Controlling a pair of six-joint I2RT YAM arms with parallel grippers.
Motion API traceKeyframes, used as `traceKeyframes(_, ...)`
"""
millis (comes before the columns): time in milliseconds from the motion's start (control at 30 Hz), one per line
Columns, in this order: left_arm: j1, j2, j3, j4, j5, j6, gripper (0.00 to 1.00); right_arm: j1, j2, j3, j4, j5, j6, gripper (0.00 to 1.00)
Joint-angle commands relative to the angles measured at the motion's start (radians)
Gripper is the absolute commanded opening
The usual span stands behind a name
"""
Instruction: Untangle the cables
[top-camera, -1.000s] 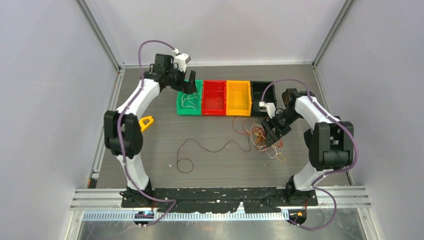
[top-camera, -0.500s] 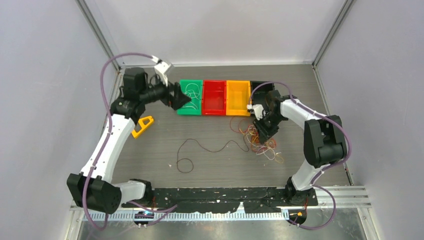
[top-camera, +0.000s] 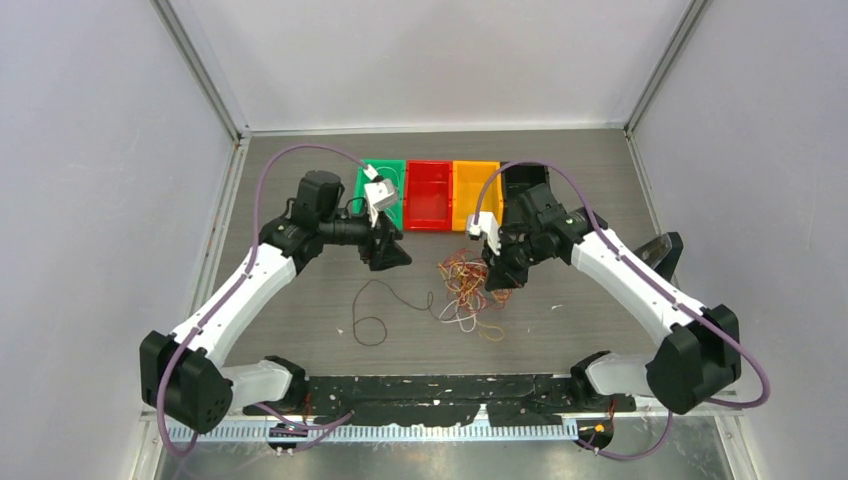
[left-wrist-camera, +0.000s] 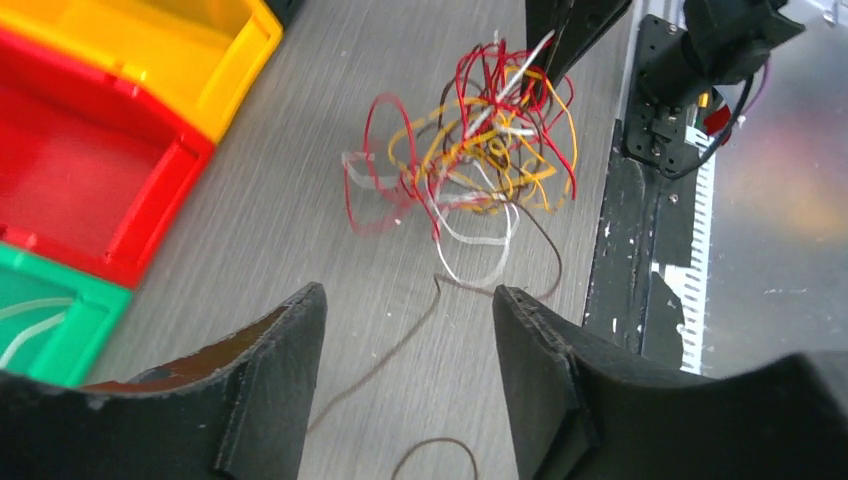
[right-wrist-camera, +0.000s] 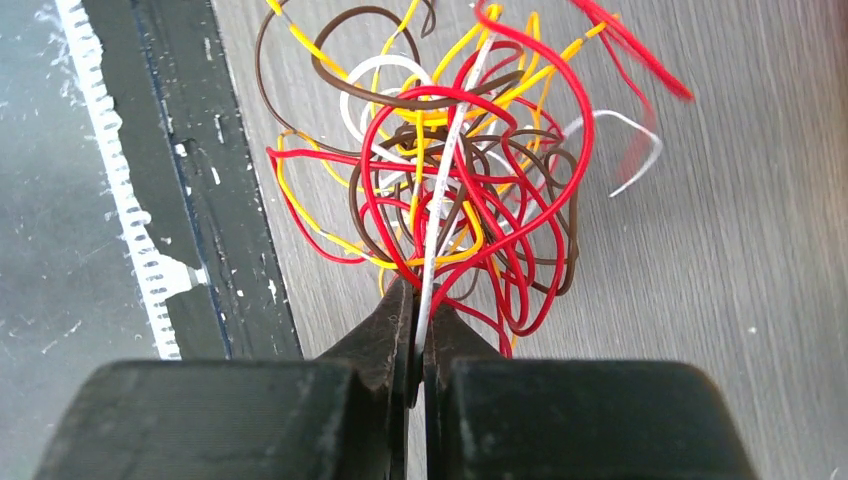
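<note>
The cables are a tangle of thin red, yellow, brown and whitish wires near the table's middle, also seen in the left wrist view. My right gripper is shut on a whitish wire of the cables, pinched between its tips. A dark brown wire trails from the tangle and curls on the table to its left. My left gripper hangs open above that brown wire, with nothing between its fingers.
Four bins stand in a row at the back: green, red, yellow and black. The green bin holds whitish wires. A black base plate runs along the near edge.
My left arm swung from the green bin toward the table's middle, its jaws narrowing somewhat. My right gripper shut on the tangle and dragged it left.
</note>
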Motion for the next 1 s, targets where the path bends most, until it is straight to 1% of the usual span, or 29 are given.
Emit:
traceKeyframes(0, -0.029, 0.018, 0.091, 0.008, 0.087, 0.102, 0.59, 0.056, -0.078, 0.012, -0.004, -0.026, -0.094, 0.06)
traceKeyframes(67, -0.046, 0.036, 0.114, 0.018, 0.115, 0.06, 0.52, 0.093, -0.108, 0.014, 0.003, 0.013, -0.11, 0.06)
traceKeyframes(133, -0.089, 0.047, 0.122, 0.021, 0.098, 0.03, 0.45, 0.13, -0.13, 0.018, 0.018, 0.049, -0.118, 0.06)
traceKeyframes(300, -0.165, 0.072, 0.08, 0.147, 0.08, -0.122, 0.44, 0.179, -0.133, 0.04, 0.023, 0.083, -0.119, 0.06)
traceKeyframes(467, -0.201, 0.137, 0.077, 0.212, 0.086, -0.256, 0.44, 0.207, -0.129, 0.052, 0.02, 0.093, -0.106, 0.06)
traceKeyframes(533, -0.219, 0.149, 0.072, 0.224, 0.099, -0.275, 0.44, 0.21, -0.127, 0.057, 0.022, 0.097, -0.099, 0.06)
traceKeyframes(667, -0.247, 0.167, 0.044, 0.252, 0.08, -0.318, 0.42, 0.212, -0.125, 0.062, 0.025, 0.098, -0.095, 0.06)
traceKeyframes(833, -0.249, 0.212, 0.045, 0.289, 0.047, -0.4, 0.37, 0.219, -0.134, 0.072, 0.024, 0.091, -0.09, 0.06)
traceKeyframes(900, -0.25, 0.22, 0.045, 0.312, 0.062, -0.42, 0.34, 0.221, -0.134, 0.074, 0.018, 0.093, -0.088, 0.06)
traceKeyframes(967, -0.251, 0.226, 0.042, 0.337, 0.075, -0.444, 0.28, 0.222, -0.135, 0.075, 0.017, 0.097, -0.09, 0.06)
